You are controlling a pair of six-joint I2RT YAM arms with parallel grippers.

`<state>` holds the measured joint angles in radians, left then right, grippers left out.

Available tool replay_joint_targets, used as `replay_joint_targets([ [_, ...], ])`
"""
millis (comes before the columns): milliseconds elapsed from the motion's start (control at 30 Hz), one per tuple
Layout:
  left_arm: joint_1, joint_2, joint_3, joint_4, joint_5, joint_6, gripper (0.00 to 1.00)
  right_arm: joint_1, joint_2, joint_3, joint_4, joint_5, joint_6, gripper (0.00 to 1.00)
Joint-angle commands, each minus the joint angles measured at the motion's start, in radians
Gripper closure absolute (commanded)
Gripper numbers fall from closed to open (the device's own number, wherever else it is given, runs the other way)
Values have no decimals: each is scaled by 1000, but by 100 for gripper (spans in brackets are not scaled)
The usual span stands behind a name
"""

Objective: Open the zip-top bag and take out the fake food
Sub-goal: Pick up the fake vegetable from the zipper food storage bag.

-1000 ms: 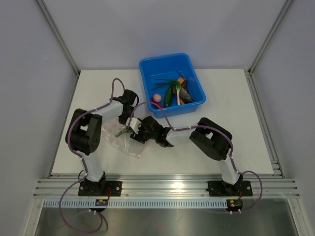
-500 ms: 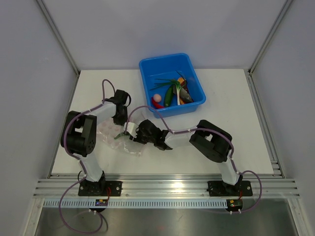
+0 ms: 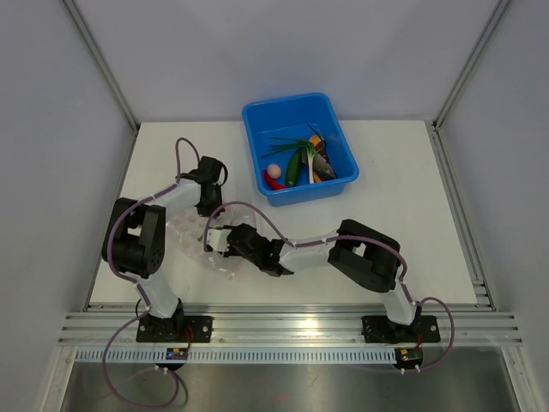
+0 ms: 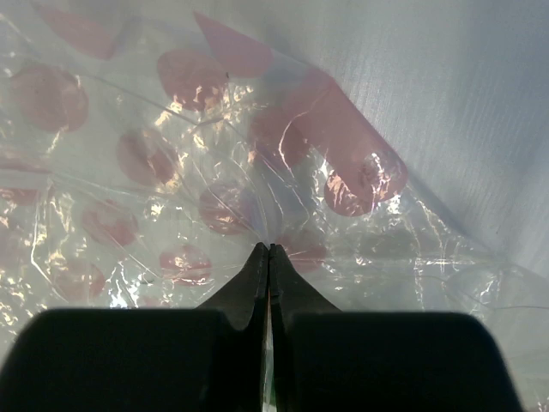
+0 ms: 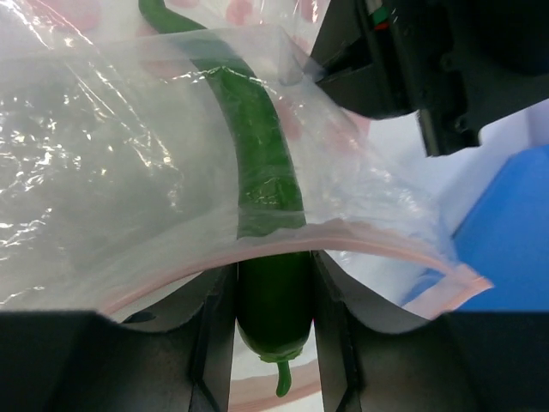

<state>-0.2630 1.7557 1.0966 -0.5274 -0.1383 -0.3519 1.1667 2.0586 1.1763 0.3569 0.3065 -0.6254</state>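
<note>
top view. my left gripper [image 3: 211,209] points toward 6 o'clock at the 12 o'clock edge of the zip-top bag [image 3: 190,233]. the bag lies crumpled on the white tabletop [image 3: 412,197], at about 9 o'clock from its centre. my right gripper [image 3: 225,240] comes in from 3 o'clock and meets the bag's 3 o'clock side. the blue tub [image 3: 257,112] stands toward 12 o'clock, apart from the bag. it holds fake food [image 3: 300,163]: a pale egg, green, orange, grey and red pieces. neither gripper's state can be read from this height.

left wrist view. my left gripper is closed, its two dark tips pressed together. the clear film of the bag is caught at the very tips. the film is creased, shiny and printed with pink spots [image 4: 219,206], and it spreads from 9 o'clock round to 3 o'clock. bare tabletop shows at 1 o'clock.

right wrist view. my right gripper is closed on a green chilli [image 5: 262,172], with a finger against each flank. the fingers [image 5: 219,343] stand at 5 and 7 o'clock. the chilli's stem end pokes out of the bag's mouth toward 6 o'clock, and the rest runs up inside the bag toward 11 o'clock. the pinkish zip strip [image 5: 377,249] arches across the chilli just above my fingers. my left gripper's dark body sits at 1 o'clock, and the blue tub's wall at 3 o'clock.
</note>
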Motion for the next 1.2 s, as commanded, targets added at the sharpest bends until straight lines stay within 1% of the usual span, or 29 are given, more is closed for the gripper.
replay_joint_targets([
  [0, -4, -33, -4, 30, -1, -7, 100, 25, 8, 40, 76, 146, -109, 73],
  [233, -4, -13, 8, 21, -30, -15, 100, 47, -3, 54, 42, 238, -171, 74],
  [367, -2, -2, 17, 14, -56, -27, 100, 48, -26, 59, -38, 290, -174, 74],
  [433, 1, -5, 14, 15, -70, -36, 100, 47, -41, 37, -42, 305, -184, 75],
  [533, 21, -25, -3, 35, -51, -58, 100, 48, -84, -1, -26, 338, -194, 75],
  [600, 56, -50, -35, 66, -23, -74, 100, 47, -132, -29, -21, 356, -189, 75],
  [633, 85, -58, -43, 85, 8, -88, 100, 48, -164, -35, -19, 380, -177, 75],
  [767, 146, -79, -84, 116, 48, -128, 100, 47, -251, -67, -16, 436, -139, 76],
  [867, 159, -119, -102, 128, 2, -151, 100, 47, -308, -79, -39, 459, -99, 77],
  [933, 159, -168, -127, 150, -30, -159, 100, 47, -339, -60, -105, 465, -42, 76],
  [1033, 160, -212, -142, 162, -86, -173, 100, 48, -367, -44, -157, 465, 18, 76],
  [1167, 160, -205, -136, 178, -106, -188, 100, 34, -417, -50, -131, 483, 29, 76],
])
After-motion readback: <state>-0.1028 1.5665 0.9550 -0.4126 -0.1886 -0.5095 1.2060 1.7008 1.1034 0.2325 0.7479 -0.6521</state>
